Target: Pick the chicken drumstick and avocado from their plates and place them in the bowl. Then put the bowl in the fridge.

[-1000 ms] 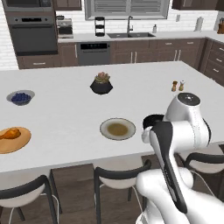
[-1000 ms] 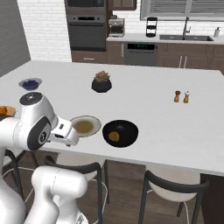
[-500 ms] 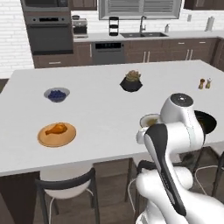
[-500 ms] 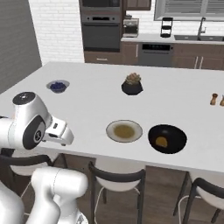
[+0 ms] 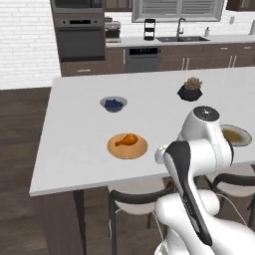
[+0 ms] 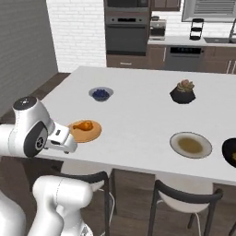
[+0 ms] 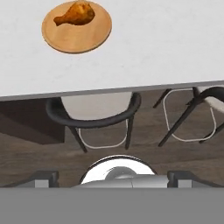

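Note:
The chicken drumstick point(image 5: 125, 140) point(image 6: 83, 125) point(image 7: 75, 15) lies on the orange-tan plate point(image 5: 130, 151) point(image 6: 91, 134) point(image 7: 78, 38) near the island's front edge. My gripper point(image 6: 65, 144) point(image 7: 112, 177) hangs at the counter's front, short of that plate and to its near side. Its two dark fingertips point(image 7: 42, 176) stand wide apart with nothing between them, so it is open. The beige plate point(image 5: 238, 135) point(image 6: 191, 144) with the olive centre is bare. The black bowl point(image 6: 230, 151) is cut by the right edge. The avocado is in that bowl, partly in view; the fridge is out of view.
A small grey bowl of blue berries point(image 5: 113, 104) point(image 6: 100, 94) and a black pot with a succulent point(image 5: 190, 89) point(image 6: 183, 91) stand further back on the white island point(image 5: 79, 129). Dark stools point(image 7: 94, 111) sit under the counter's front edge. Oven and sink line the back wall.
The whole picture has shifted: the base has driven left along the island, bringing the drumstick's plate toward the middle. The bowl now shows at the right edge. The gripper stays open.

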